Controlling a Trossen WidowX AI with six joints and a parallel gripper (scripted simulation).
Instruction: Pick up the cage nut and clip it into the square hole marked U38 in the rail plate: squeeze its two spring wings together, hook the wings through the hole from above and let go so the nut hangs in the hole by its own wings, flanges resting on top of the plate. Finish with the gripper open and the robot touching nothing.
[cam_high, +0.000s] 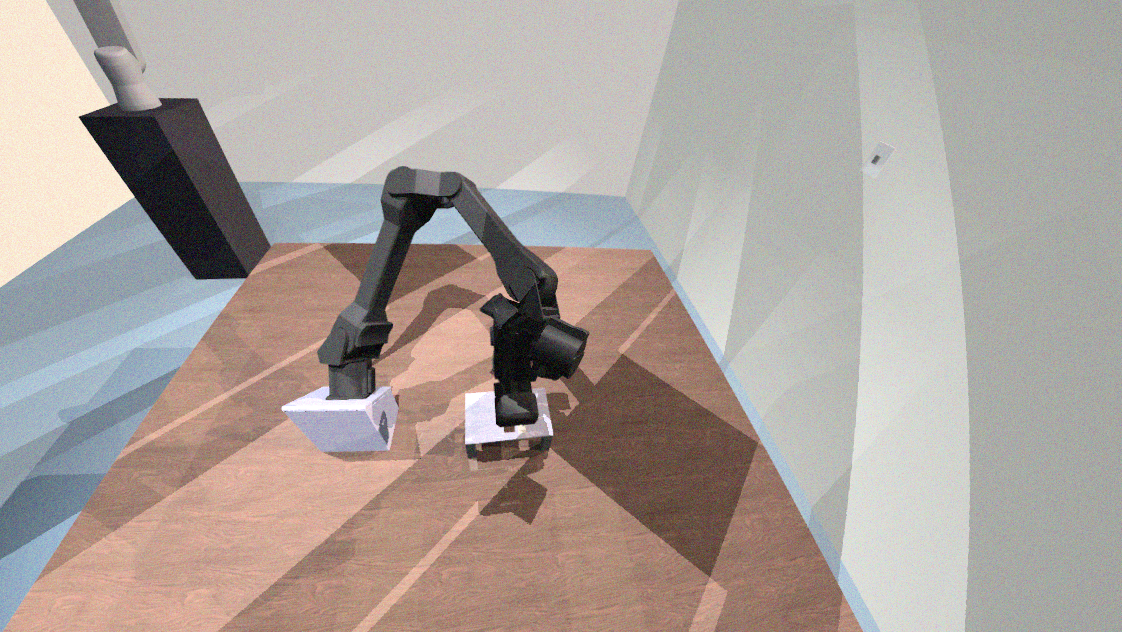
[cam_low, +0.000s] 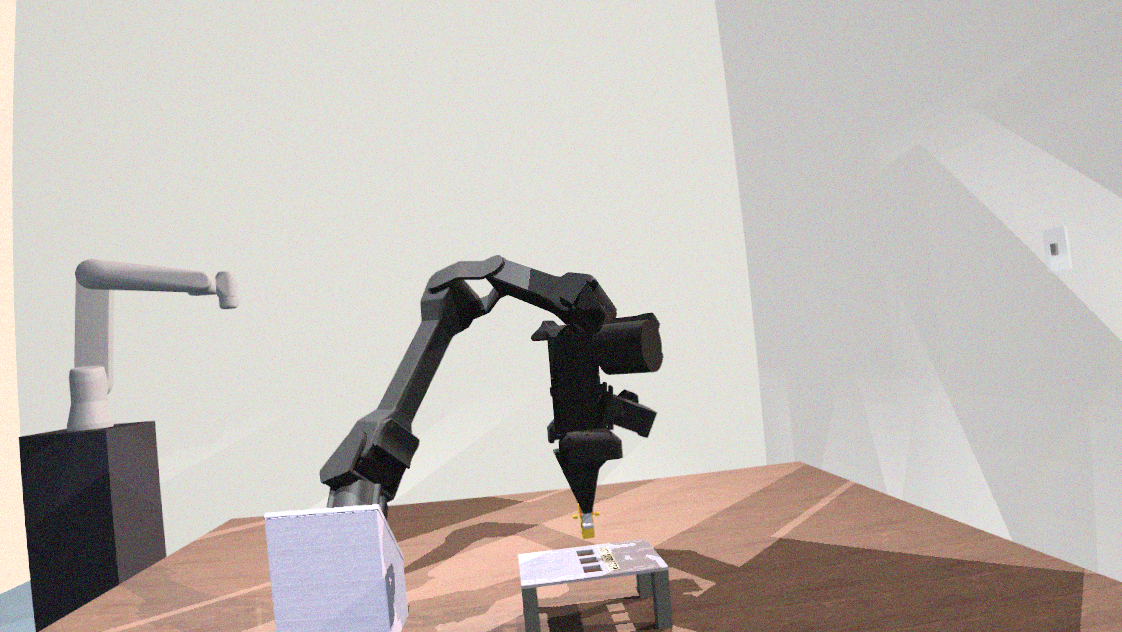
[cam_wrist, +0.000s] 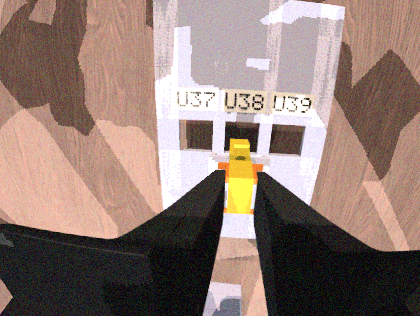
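We find the tool (cam_low: 587, 510) (cam_wrist: 239, 181) pinching the cage nut (cam_low: 590, 529) (cam_wrist: 240, 172) above the rail plate (cam_high: 490, 423) (cam_low: 545, 566) (cam_wrist: 187, 172), not touching it. Misalignment with the U38 hole (cam_wrist: 241, 136) could land a wing on the rim; slackened grip could spread the wings prematurely.
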